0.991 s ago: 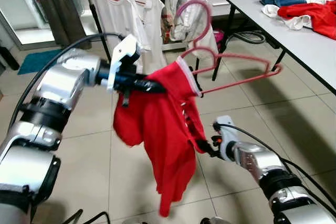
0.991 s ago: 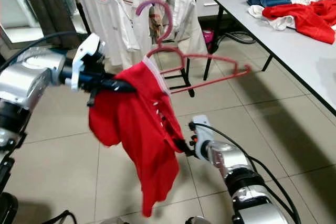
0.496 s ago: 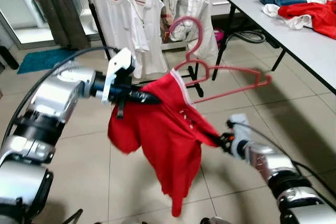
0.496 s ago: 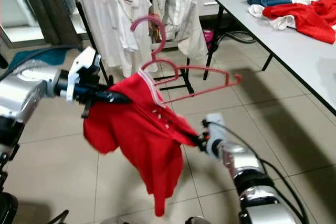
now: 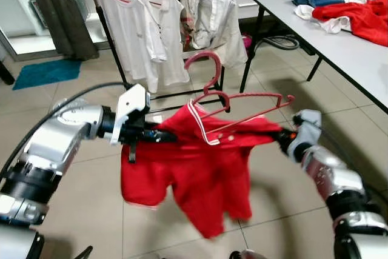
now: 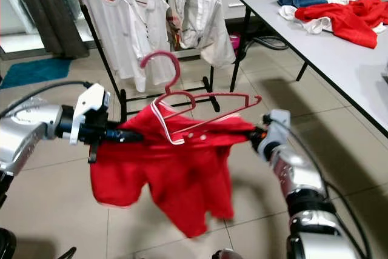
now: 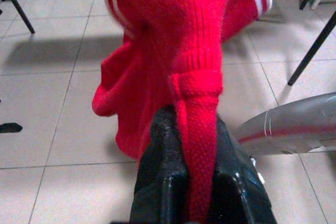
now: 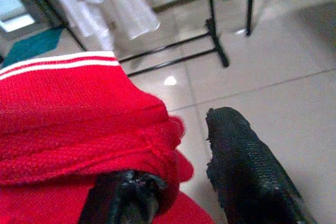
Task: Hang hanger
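A red polo shirt with a white-striped collar is only partly on a pink hanger, whose hook stands free in the air in front of me. The shirt is stretched sideways between both arms. My left gripper is shut on the shirt's left shoulder; the left wrist view shows a fold of red knit pinched between the fingers. My right gripper is at the shirt's right shoulder. In the right wrist view its fingers stand apart, with red fabric draped over one of them.
A black clothes rack with white shirts stands behind the hanger. A white table at the right carries red, white and blue clothes. A blue mat and a dark curtain are at the far left. The floor is tiled.
The right gripper has swung up and to the right, pulling the shirt out from hanging limp to spread wide. The left arm has dropped lower, and the hanger now sits lower too.
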{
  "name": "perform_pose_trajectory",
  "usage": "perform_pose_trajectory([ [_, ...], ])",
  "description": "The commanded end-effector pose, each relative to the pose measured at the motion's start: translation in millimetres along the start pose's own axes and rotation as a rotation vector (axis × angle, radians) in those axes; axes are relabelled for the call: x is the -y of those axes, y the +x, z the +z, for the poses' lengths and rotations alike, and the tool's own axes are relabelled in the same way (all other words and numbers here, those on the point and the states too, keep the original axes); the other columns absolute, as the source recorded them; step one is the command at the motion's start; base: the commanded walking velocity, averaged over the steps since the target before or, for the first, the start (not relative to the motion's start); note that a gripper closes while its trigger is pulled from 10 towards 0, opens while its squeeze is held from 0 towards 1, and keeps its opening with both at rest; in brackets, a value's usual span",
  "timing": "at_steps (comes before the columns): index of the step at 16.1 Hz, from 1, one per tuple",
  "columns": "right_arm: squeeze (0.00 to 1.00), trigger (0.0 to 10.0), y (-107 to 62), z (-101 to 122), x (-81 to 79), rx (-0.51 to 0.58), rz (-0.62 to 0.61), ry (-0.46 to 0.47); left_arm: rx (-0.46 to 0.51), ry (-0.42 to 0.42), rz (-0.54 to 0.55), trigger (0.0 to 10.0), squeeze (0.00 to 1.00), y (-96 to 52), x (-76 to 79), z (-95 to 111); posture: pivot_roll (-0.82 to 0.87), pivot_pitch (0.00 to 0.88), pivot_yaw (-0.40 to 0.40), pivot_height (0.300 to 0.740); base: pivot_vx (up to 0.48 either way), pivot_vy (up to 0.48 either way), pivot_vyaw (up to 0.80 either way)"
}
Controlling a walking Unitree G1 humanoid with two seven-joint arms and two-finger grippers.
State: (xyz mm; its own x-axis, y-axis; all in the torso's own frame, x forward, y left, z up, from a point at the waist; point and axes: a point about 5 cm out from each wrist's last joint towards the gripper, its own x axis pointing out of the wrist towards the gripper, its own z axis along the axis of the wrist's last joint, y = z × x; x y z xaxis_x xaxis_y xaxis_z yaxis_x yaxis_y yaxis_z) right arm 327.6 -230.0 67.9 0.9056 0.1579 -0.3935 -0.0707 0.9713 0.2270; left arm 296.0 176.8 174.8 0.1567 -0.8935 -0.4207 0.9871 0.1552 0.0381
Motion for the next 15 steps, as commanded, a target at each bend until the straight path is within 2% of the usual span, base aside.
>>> perform_pose_trajectory([
  [1, 0.00, 0.0, -11.1, 19.3, 32.9, 0.065, -0.151, 0.017, -0.048, 0.011, 0.042, 0.0, 0.00, -19.5, 3.1, -2.7, -0.08, 0.000, 0.020, 0.740, 0.000, 0.000, 0.00],
  [4, 0.00, 0.0, -12.0, 29.4, 36.2, 0.094, -0.175, 0.006, -0.035, -0.025, 0.069, 0.0, 0.00, -18.6, 11.0, -12.8, -0.08, 0.000, 0.011, 0.740, 0.000, 0.000, 0.00],
  [6, 0.00, 0.0, -10.4, 38.5, 36.3, 0.116, -0.186, 0.005, -0.135, -0.019, 0.091, 0.0, 0.00, -20.2, 16.1, -28.3, -0.08, 0.000, -0.008, 0.740, 0.000, 0.000, 0.00],
  [7, 0.00, 0.0, -9.3, 44.2, 35.1, 0.132, -0.183, 0.000, -0.195, -0.003, 0.123, 0.0, 0.00, -21.7, 13.9, -34.0, -0.07, 0.000, -0.012, 0.740, 0.000, 0.000, 0.00],
  [11, 0.00, 0.0, -2.5, 66.7, 14.6, 0.173, -0.111, -0.028, -0.288, 0.053, 0.168, 0.0, 0.00, -17.1, 8.2, -39.5, -0.08, 0.000, -0.007, 0.740, 0.000, 0.000, 0.00],
  [13, 0.00, 0.0, 0.8, 76.1, 3.4, 0.176, -0.086, -0.049, -0.337, 0.071, 0.129, 0.0, 0.00, -12.3, 8.8, -42.6, -0.09, 0.000, 0.003, 0.740, 0.000, 0.000, 0.00],
  [15, 0.00, 0.0, 1.7, 79.5, 0.7, 0.178, -0.080, -0.064, -0.377, 0.067, 0.174, 0.0, 0.00, -12.3, 3.9, -46.8, -0.09, 0.000, 0.008, 0.740, 0.000, 0.000, 0.00],
])
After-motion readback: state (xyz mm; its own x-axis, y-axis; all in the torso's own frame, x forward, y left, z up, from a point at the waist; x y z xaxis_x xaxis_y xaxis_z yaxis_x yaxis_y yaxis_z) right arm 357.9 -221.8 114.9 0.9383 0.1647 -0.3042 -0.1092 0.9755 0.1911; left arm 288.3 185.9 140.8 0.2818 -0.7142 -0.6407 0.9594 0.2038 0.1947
